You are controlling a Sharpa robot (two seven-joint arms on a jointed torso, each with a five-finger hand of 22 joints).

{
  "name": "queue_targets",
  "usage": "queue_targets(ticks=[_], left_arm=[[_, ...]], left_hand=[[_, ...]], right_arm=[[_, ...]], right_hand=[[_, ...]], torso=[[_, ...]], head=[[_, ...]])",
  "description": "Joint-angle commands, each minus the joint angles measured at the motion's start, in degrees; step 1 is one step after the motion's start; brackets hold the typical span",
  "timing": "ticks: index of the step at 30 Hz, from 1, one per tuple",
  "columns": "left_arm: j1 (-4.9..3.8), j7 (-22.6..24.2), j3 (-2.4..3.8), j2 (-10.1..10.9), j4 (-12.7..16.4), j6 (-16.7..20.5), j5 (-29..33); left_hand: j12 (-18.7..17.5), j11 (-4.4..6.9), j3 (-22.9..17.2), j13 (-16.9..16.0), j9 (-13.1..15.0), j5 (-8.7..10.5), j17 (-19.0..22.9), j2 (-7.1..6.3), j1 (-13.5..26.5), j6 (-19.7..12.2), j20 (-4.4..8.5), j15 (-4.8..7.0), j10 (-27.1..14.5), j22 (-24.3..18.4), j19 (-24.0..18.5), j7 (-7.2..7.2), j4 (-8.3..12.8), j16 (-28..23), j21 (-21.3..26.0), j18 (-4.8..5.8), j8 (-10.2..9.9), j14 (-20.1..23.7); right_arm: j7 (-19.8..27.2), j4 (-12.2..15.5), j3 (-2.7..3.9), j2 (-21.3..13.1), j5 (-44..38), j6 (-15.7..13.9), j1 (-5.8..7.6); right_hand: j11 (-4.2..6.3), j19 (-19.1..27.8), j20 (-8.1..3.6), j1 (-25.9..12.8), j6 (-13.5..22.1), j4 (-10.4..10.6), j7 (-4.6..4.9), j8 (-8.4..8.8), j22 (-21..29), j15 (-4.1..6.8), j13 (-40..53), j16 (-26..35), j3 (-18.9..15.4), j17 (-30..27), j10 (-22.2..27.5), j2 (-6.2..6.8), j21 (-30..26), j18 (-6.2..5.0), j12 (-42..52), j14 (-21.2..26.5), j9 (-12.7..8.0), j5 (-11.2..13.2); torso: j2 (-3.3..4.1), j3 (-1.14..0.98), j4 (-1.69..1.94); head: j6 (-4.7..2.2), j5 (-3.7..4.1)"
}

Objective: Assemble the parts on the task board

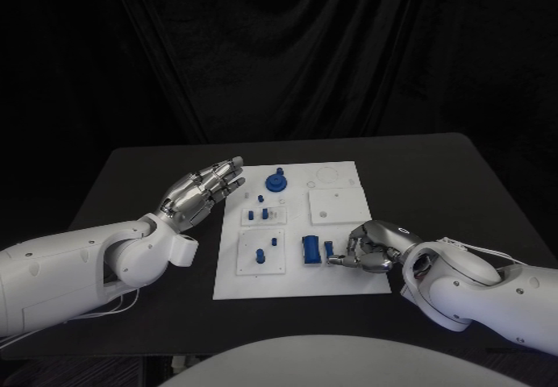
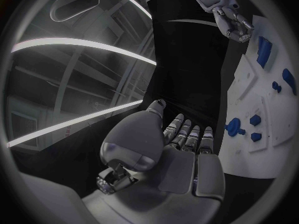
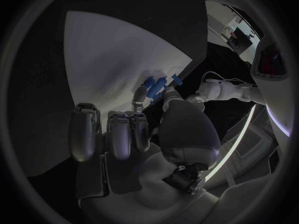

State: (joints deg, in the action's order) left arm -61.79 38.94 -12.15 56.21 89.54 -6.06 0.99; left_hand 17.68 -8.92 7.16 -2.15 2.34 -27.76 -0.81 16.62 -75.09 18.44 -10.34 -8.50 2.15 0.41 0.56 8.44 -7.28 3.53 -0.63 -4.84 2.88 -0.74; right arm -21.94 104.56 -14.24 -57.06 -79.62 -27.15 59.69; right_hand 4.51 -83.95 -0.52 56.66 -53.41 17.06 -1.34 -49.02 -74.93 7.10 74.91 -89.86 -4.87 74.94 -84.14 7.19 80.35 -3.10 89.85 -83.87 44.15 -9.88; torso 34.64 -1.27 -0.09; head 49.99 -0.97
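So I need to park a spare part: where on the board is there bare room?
The task board is bare along its near edge and by its far right corner. It is crowded mid-board: blue parts beside the right hand, left hand at the left edge.

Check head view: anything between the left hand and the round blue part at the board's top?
Nothing. In the head view, left hand and round blue part are separated by bare white task board.

dim overhead light, black surroundings, fisheye bending in wrist views
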Motion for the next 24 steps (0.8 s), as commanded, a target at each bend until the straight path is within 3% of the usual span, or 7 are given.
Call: queue_targets(ticks=[1, 3, 4, 6, 10, 15, 24], left_arm=[[0.05, 5.8, 0.05, 0.0, 0.0, -0.6, 0.3], [0.05, 5.6, 0.05, 0.0, 0.0, -0.6, 0.3], [0.06, 5.6, 0.05, 0.0, 0.0, -0.6, 0.3], [0.07, 5.4, 0.05, 0.0, 0.0, -0.7, 0.3], [0.1, 5.3, 0.05, -0.1, -0.1, -0.7, 0.3], [0.14, 5.0, 0.05, -0.1, -0.2, -0.7, 0.3], [0.23, 4.8, 0.05, -0.2, -0.3, -0.8, 0.2]], left_hand=[[-0.3, -0.38, -0.3, 0.0, -0.1, -0.39, 0.0, 0.11, -0.7, -0.5, -0.4, -0.51, 0.0, -0.1, 0.1, 0.38, -0.1, 0.0, 0.2, -0.9, 0.0, 0.0], [-0.3, -0.38, -0.3, 0.0, -0.1, -0.39, 0.0, 0.11, -0.7, -0.5, -0.4, -0.51, 0.0, -0.1, 0.1, 0.38, -0.1, 0.0, 0.2, -0.9, 0.0, 0.0], [-0.3, -0.46, -0.3, 0.0, -0.1, -0.39, 0.0, 0.1, -0.7, -0.5, -0.43, -0.55, 0.0, -0.1, 0.0, 0.36, -0.1, 0.0, 0.2, -0.9, 0.0, 0.0], [-0.3, -0.46, -0.3, 0.0, -0.1, -0.39, 0.0, 0.1, -0.7, -0.5, -0.43, -0.55, 0.0, -0.1, 0.0, 0.36, -0.1, 0.0, 0.2, -0.9, 0.0, 0.0], [-0.3, -0.46, -0.3, 0.0, -0.1, -0.39, 0.0, 0.1, -0.7, -0.5, -0.43, -0.55, 0.0, -0.1, 0.0, 0.36, -0.1, 0.0, 0.2, -0.9, 0.0, 0.0], [-0.3, -0.52, -0.4, 0.0, -0.1, -0.39, 0.0, 0.1, -0.7, -0.6, -0.47, -0.6, 0.0, -0.1, 0.0, 0.4, -0.2, 0.0, 0.2, -0.9, 0.0, 0.0], [-0.3, -0.56, -0.4, 0.0, -0.1, -0.39, 0.0, 0.07, -0.7, -0.6, -0.5, -0.64, 0.0, -0.1, 0.0, 0.46, -0.2, 0.0, 0.2, -0.9, 0.0, 0.0]], right_arm=[[-1.9, 0.1, 0.03, 0.0, -2.5, -0.2, -0.21], [-1.8, 0.1, 0.04, 0.0, -2.5, -0.3, -0.21], [-1.8, 0.1, 0.04, 0.1, -2.6, -0.3, -0.21], [-1.8, 0.1, 0.04, 0.1, -2.6, -0.1, -0.22], [-1.7, 0.1, 0.05, 0.2, -2.6, 0.1, -0.22], [-1.8, 0.0, 0.05, 0.3, -2.6, 0.2, -0.22], [-2.1, -0.4, 0.06, 0.9, -2.6, 0.4, -0.22]], right_hand=[[0.44, -1.4, -0.47, -1.3, -0.6, 0.0, -0.12, 0.14, -11.7, 0.47, 15.1, -0.1, 0.6, 15.1, -5.9, -0.1, 0.1, 0.55, 0.2, -6.1, 0.5, 0.4], [0.56, -1.4, -0.52, -1.4, -1.2, 0.0, -0.29, -0.18, -11.8, 0.54, 15.1, -0.1, 1.1, 15.1, -5.9, -0.81, 0.2, 0.57, 0.2, -6.1, 1.1, -0.1], [0.76, -1.4, -0.62, -1.2, -2.2, -0.1, -0.53, -1.01, -11.8, 0.69, 15.1, -0.1, 1.8, 15.1, -5.9, -2.06, 0.3, 0.57, 0.2, -6.1, 2.3, -1.5], [1.08, -1.4, -0.9, 0.6, -4.4, -0.3, -0.9, -3.58, -11.8, 0.96, 15.1, -0.1, 2.6, 15.1, -5.9, -2.92, 0.4, 0.58, 0.2, -6.1, 6.1, -5.1], [1.31, -1.1, -1.09, 2.3, -6.6, -0.3, -1.16, -6.56, -11.6, 1.17, 15.1, -0.1, 2.8, 15.1, -5.9, -3.31, 0.0, 0.47, 0.2, -6.1, 10.4, -7.7], [1.46, -0.7, -1.24, 5.3, -6.1, -0.5, -1.3, -6.35, -11.4, 1.3, 15.1, -0.1, 3.0, 15.1, -5.9, -3.2, -0.5, 0.34, 0.2, -6.1, 12.0, -11.0], [1.5, -0.6, -1.29, 9.5, -7.3, -0.9, -1.33, -7.49, -11.4, 1.35, 15.1, -0.1, 3.1, 15.1, -5.9, -2.75, -0.5, 0.33, 0.2, -6.1, 14.9, -11.4]], torso=[[0.45, -0.04, 0.18], [0.66, -0.04, 0.3], [0.71, -0.01, 0.32], [0.82, 0.0, 0.32], [0.91, -0.02, 0.34], [0.84, 0.02, 0.38], [0.68, -0.05, 0.37]], head=[[0.01, -0.01], [0.01, 0.07], [0.01, 0.08], [0.01, 0.06], [0.01, 0.08], [0.01, 0.14], [0.01, 0.05]])
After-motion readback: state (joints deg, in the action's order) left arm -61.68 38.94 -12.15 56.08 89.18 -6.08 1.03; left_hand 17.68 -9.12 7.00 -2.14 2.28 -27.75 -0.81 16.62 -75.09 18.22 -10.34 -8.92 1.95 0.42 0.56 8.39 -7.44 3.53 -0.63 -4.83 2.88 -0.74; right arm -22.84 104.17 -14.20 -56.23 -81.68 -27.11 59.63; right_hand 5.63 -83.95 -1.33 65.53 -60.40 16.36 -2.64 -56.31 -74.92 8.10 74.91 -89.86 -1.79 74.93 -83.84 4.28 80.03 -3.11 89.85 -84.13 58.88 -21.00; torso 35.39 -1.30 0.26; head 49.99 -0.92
